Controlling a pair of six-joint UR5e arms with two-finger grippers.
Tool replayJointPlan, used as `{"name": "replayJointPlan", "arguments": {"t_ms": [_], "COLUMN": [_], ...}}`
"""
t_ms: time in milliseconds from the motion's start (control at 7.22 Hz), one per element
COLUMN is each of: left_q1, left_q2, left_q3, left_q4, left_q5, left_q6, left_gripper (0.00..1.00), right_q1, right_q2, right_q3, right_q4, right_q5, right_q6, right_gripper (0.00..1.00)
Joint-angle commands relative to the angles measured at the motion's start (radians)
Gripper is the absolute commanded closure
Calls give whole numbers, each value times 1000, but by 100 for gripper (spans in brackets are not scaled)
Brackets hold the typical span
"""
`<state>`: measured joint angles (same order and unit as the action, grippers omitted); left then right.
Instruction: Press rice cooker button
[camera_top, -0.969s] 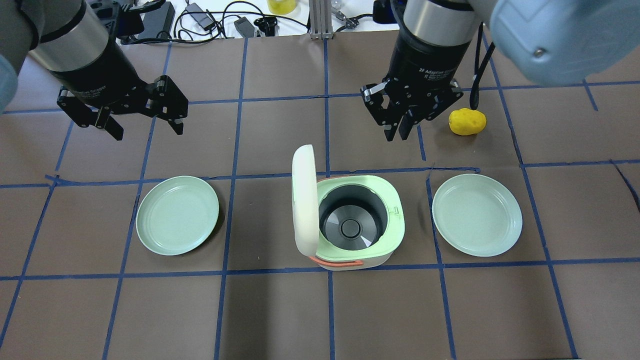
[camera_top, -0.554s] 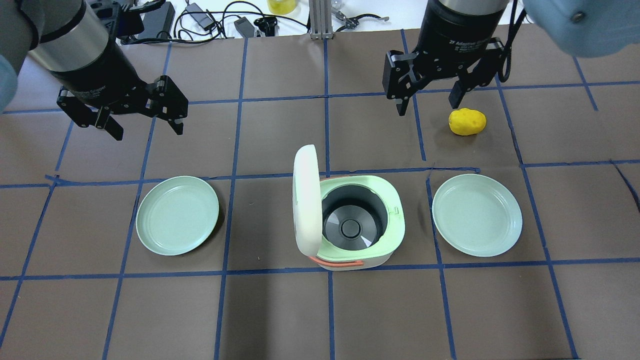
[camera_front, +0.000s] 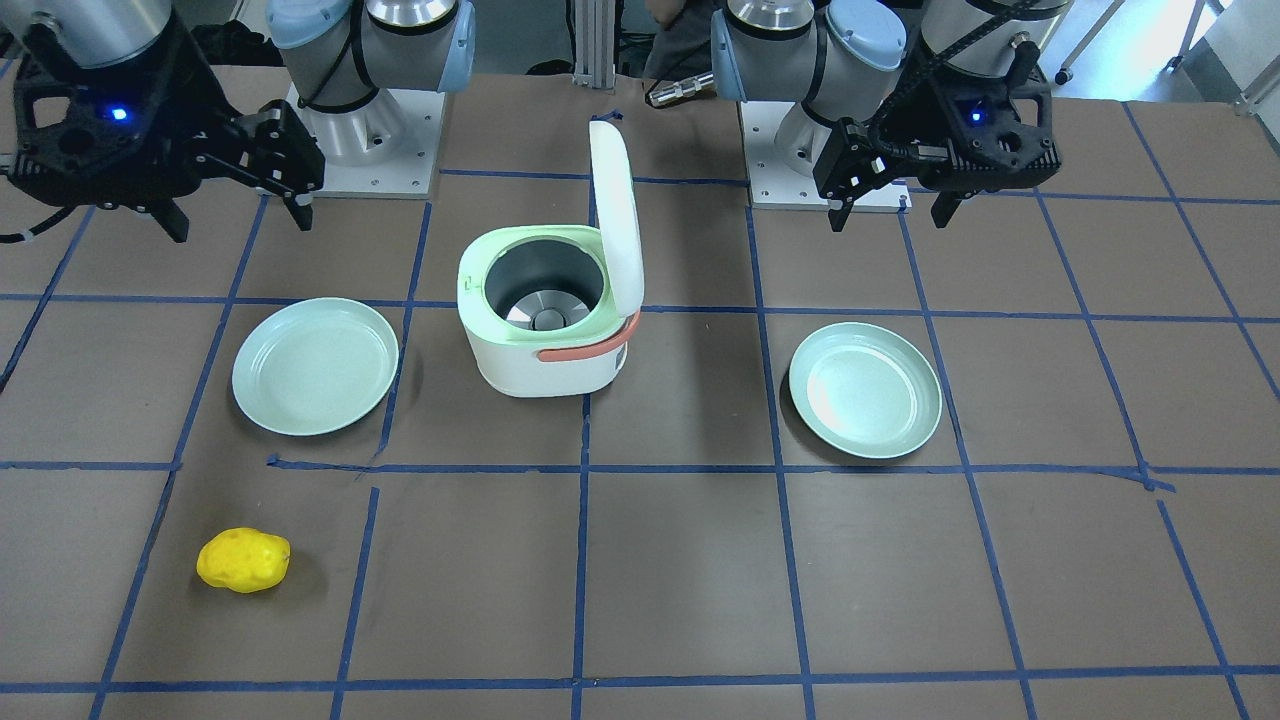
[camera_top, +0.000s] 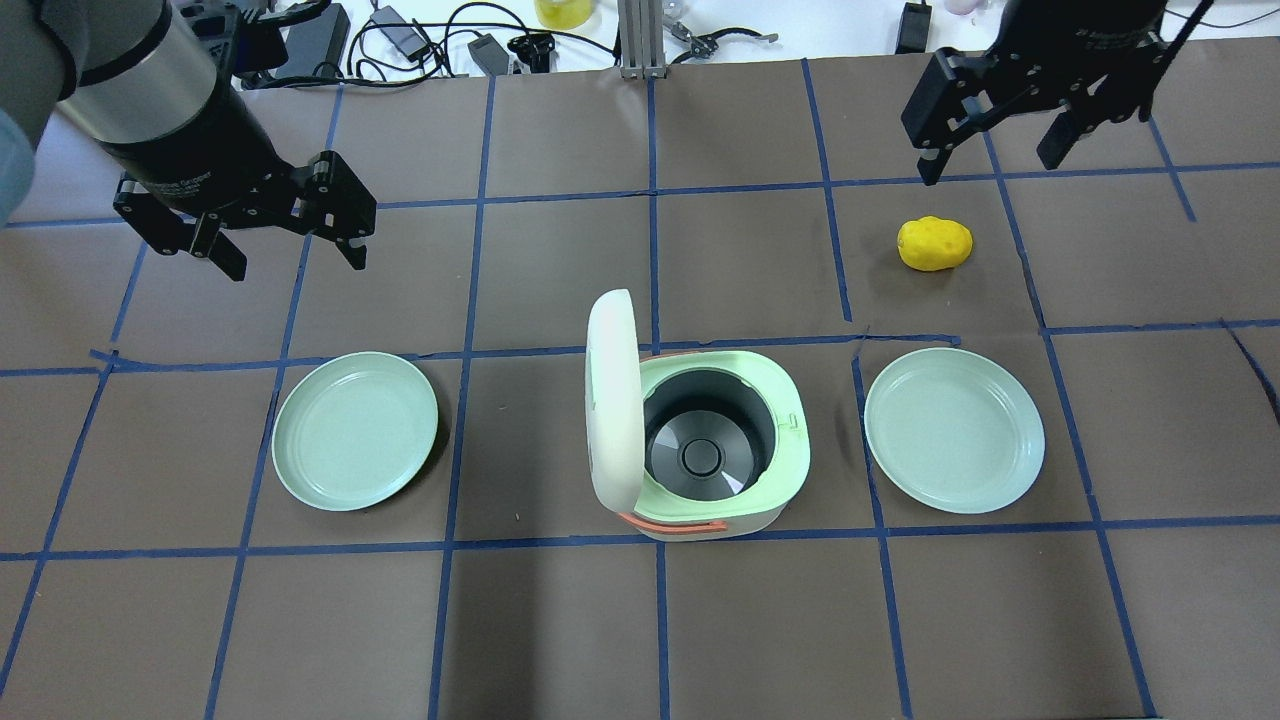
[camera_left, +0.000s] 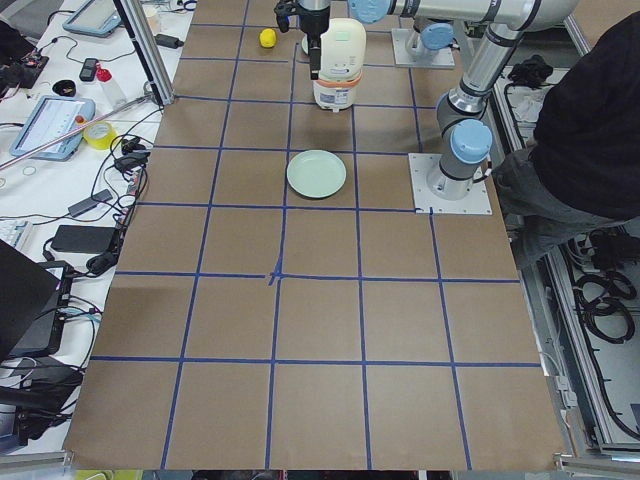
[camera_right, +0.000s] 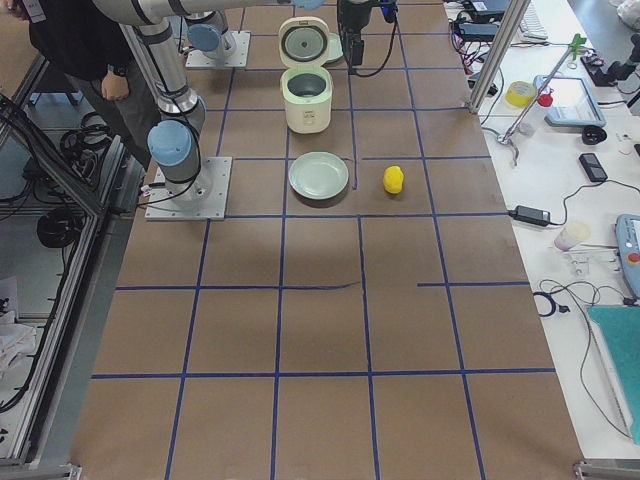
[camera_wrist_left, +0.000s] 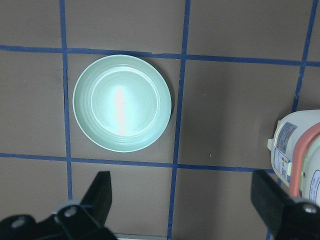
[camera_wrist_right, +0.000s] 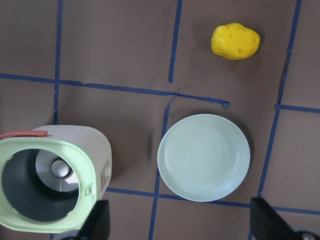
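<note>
The rice cooker (camera_top: 700, 455) stands mid-worktop (camera_top: 550, 620), lid upright, between left plate (camera_top: 355, 430) and right plate (camera_top: 954, 430). My left pincer (camera_top: 295, 258) and right pincer (camera_top: 990, 166) hang spread wide, empty, well apart from it.

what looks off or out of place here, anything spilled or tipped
Nothing spilled, tipped or damaged. The rice cooker stands upright, lid open, pot empty. Only the yellow lump lies loose, apart from everything else.
</note>
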<state>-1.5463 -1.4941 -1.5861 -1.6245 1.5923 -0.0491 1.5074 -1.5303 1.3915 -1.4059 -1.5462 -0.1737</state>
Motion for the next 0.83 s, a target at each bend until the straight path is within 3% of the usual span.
{"name": "replayJointPlan", "arguments": {"t_ms": [0,692], "left_q1": [0,0], "left_q2": [0,-2], "left_q3": [0,0], "left_q4": [0,0], "left_q5": [0,0], "left_q6": [0,0], "left_gripper": [0,0], "right_q1": [-30,-29], "right_q2": [-1,-1], "right_q3": [1,3], "right_q4": [1,5], "right_q5": [0,-3], "right_q6": [3,57], "right_gripper": [0,0]}}
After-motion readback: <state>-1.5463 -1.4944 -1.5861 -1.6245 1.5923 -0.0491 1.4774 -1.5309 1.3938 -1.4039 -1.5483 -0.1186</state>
